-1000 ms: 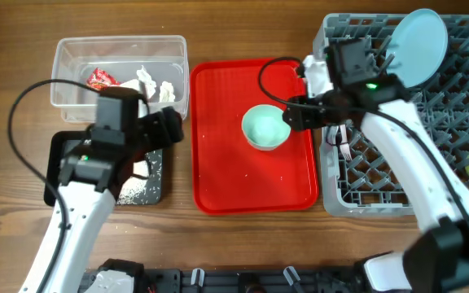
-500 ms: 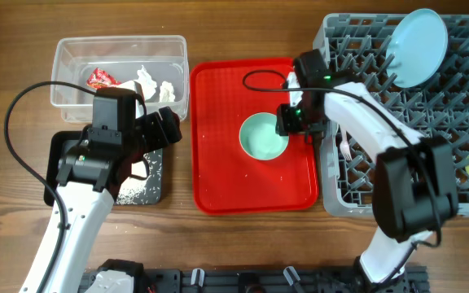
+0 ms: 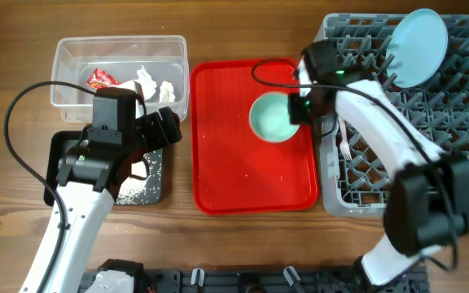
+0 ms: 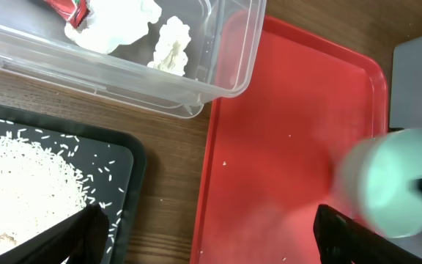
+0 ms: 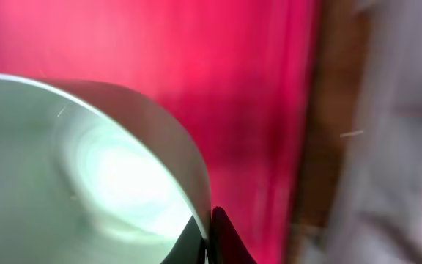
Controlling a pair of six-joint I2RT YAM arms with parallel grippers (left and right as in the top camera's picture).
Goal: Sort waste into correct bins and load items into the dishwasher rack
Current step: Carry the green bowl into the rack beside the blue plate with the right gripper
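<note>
The right arm stretches across the red tray (image 3: 243,175) from its right side, the right gripper (image 3: 300,110) pinching the green bowl (image 3: 271,116) by its rim over the tray's far right part. The left gripper (image 3: 165,130) hangs spread wide, left of the tray.

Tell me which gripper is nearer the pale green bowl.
Right. The right gripper is shut on the pale green bowl's rim; the left gripper hangs open by the black tray.

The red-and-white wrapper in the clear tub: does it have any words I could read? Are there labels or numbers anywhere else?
No text can be read in any view.
red-and-white wrapper: any print on it is too small to read.
pale green bowl, red tray, dishwasher rack: no lettering shows.
</note>
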